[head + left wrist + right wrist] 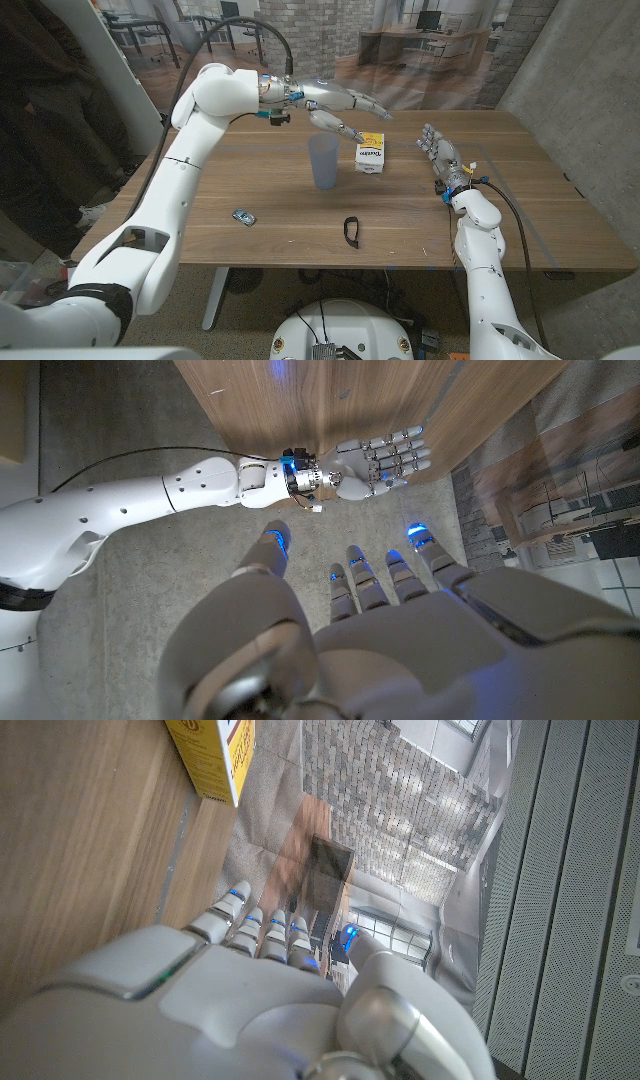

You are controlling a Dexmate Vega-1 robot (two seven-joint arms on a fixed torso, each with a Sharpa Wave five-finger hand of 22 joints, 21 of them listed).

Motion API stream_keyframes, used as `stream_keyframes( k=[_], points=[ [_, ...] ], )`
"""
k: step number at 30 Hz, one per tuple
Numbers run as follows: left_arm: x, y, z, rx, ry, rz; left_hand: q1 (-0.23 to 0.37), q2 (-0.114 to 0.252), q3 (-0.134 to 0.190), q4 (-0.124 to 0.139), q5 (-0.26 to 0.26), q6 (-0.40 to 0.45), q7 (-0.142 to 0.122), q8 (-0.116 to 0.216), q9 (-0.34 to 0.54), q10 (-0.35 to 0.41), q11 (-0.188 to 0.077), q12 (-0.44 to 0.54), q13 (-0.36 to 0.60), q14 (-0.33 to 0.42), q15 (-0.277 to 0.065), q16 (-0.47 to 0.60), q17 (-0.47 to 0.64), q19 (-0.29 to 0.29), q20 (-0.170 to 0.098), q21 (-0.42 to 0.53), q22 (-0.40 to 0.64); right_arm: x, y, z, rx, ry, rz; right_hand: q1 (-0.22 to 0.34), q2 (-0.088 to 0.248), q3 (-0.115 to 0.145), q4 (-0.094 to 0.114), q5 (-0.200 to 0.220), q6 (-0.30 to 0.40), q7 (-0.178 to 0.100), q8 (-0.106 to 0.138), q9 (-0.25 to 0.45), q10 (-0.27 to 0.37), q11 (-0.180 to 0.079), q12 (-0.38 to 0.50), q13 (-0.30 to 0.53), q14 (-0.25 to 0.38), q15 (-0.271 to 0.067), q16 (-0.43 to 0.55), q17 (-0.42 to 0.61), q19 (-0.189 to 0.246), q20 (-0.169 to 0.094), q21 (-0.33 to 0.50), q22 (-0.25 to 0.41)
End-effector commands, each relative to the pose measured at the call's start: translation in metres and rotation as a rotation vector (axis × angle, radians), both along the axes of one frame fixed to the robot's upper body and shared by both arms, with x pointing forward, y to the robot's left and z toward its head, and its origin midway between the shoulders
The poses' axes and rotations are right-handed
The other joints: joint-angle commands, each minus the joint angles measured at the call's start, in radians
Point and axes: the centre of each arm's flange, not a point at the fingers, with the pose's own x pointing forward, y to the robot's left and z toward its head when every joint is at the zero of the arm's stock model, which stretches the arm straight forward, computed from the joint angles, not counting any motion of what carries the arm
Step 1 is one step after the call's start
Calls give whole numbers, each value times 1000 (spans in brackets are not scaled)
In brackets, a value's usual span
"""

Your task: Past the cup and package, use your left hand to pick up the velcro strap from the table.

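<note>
Left hand (345, 103) held high at upper centre of the head view, above the cup (323, 161) and package (371, 157), fingers spread, holding nothing. Velcro strap (351, 232) lies low centre on the tabletop (250, 180), well apart from it. Right hand (438, 152) at right, fingers apart, holding nothing.

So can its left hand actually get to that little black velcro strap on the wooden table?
Probably yes. The left hand hovers open beyond the blue plastic cup, while the black velcro strap lies alone near the front edge.
</note>
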Motion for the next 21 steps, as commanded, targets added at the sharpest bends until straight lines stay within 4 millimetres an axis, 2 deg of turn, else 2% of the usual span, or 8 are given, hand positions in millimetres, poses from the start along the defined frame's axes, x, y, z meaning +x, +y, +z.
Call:
stream_keyframes(
  k=[1, 6, 21],
  points=[
    [-12, -11, 1, 82, -65, 0, 26, -17, -5, -8, 7, 21, -6, 11, 4, 25, 0, 12, 1, 15, -49, 1, 3, 1, 14, -3, 4, -3, -2, -2, 7, -2, -6, -13, 36, -4, 1, 0, 8, 0, 7, 4, 10, -3, 6, 2, -4, 4, 4, 0, 10, -42, 4, 2],
    [-16, -15, 0, 108, -82, -4, 59, -54, -20, -10, 11, 65, -14, 27, 5, 54, -4, 18, 1, 29, -50, 2, 4, 13, 16, -4, 3, -3, -1, -4, 11, 0, -6, -14, 37, -5, 0, 1, 8, 0, 7, 4, 10, -3, 6, 2, -3, 4, 4, 0, 10, -42, 4, 2],
    [-25, -24, -4, 200, -130, 6, 151, -120, -41, -12, 30, 133, -20, 49, 5, 113, -24, 28, 0, 57, -57, 4, 4, 40, 14, -7, 0, -4, 0, -5, 11, -5, -4, -19, 37, -7, 1, 1, 11, 0, 8, 4, 15, 1, 8, 2, 2, 7, 5, 0, 11, -42, 4, 2]
  ],
)
